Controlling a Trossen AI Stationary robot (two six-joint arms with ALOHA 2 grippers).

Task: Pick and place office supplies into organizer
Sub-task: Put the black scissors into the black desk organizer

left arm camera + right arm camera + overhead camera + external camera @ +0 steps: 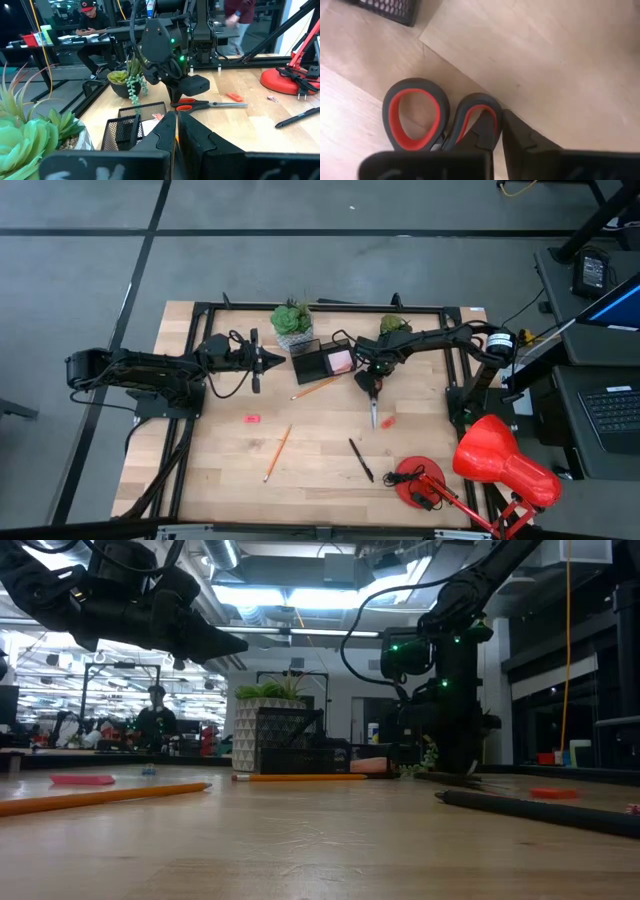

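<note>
The red-handled scissors (373, 406) lie flat on the table, blades toward the near edge. My right gripper (371, 381) points down, shut on their handles (417, 115). The black organizer (318, 363) stands just left of it with a pink sticky-note pad (340, 361) inside. One orange pencil (318, 387) lies near the organizer, another (277, 452) nearer the front. A black pen (361, 459) and two red erasers (251, 419) (387, 421) lie on the wood. My left gripper (267, 362) hovers shut left of the organizer, holding nothing. My right gripper holds the scissors by the smaller handle loop. One finger (484, 131) stands inside the loop and the other (520, 142) outside, with the loop's rim (499, 114) between them. The fingers come from above, pointing down. The scissors lie flat on the table.
Two potted plants (292, 321) (395, 325) stand at the far edge behind the organizer. A red desk lamp (500, 460) and its round base (418, 480) take up the near right corner. Bare wood lies at the near left. People show in the room beyond.
</note>
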